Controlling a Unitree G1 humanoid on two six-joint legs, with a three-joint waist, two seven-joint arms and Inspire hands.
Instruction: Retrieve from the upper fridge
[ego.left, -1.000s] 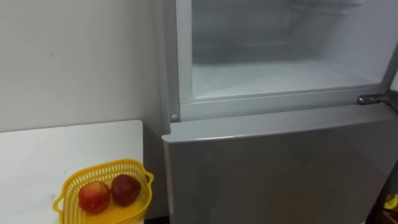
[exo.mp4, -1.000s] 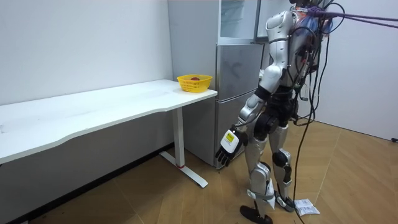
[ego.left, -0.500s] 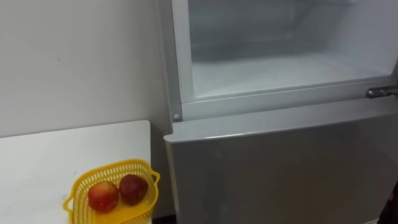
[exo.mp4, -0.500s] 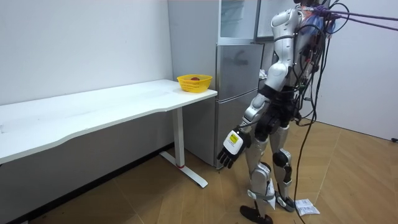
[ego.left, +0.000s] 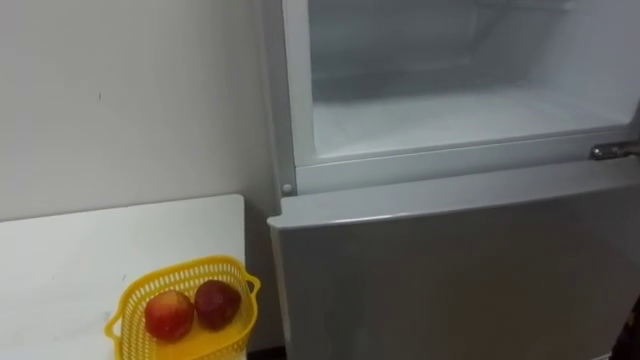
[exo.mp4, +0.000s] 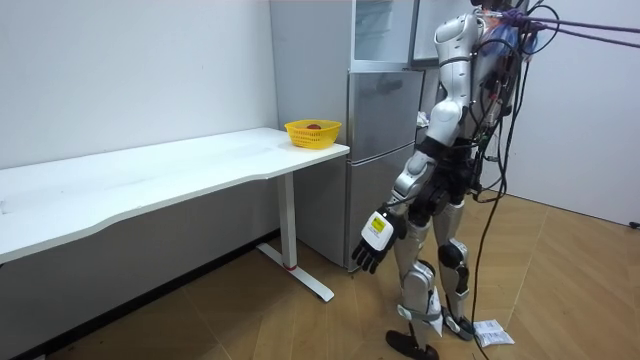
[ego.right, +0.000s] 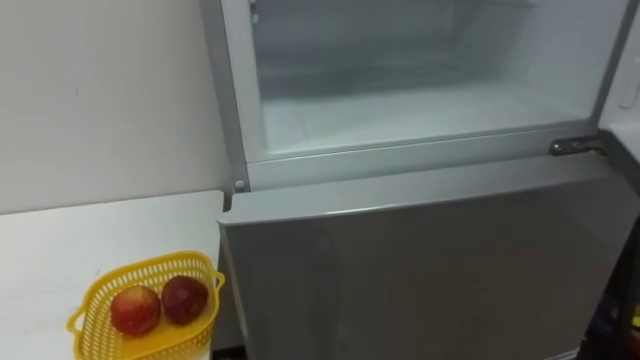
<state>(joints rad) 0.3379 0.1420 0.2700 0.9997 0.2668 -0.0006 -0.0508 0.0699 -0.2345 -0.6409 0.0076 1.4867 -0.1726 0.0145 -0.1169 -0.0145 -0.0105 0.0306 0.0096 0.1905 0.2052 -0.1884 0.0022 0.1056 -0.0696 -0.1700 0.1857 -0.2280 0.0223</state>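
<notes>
**Above the hanging fingers: an open upper fridge**

High above and ahead of the fingers (exo.mp4: 362, 262) of the left hand (exo.mp4: 375, 240), the upper compartment (ego.left: 450, 100) of the fridge (exo.mp4: 385, 150) was found open, its white shelf running crosswise, left to right; the lower door (ego.left: 450, 270) beneath it was shut. The left hand was seen hanging beside the thigh in the room view; its fingers were loosely apart, pointed at the floor and clamped on nothing. Up and to the left of those fingers, a yellow basket (ego.left: 130, 296) was set on the end of the white table (ego.left: 60, 250), just beside the fridge; two apples (ego.left: 170, 314) lay in it, touching each other. These were judged likely to be the task's things, already out of the fridge; whether more was wanted could not be told, the compartment's top being cut off. Any further reach was judged to call for a long lift of the arm, upward and forward; being round, the apples offered no long axis to be matched.
</notes>
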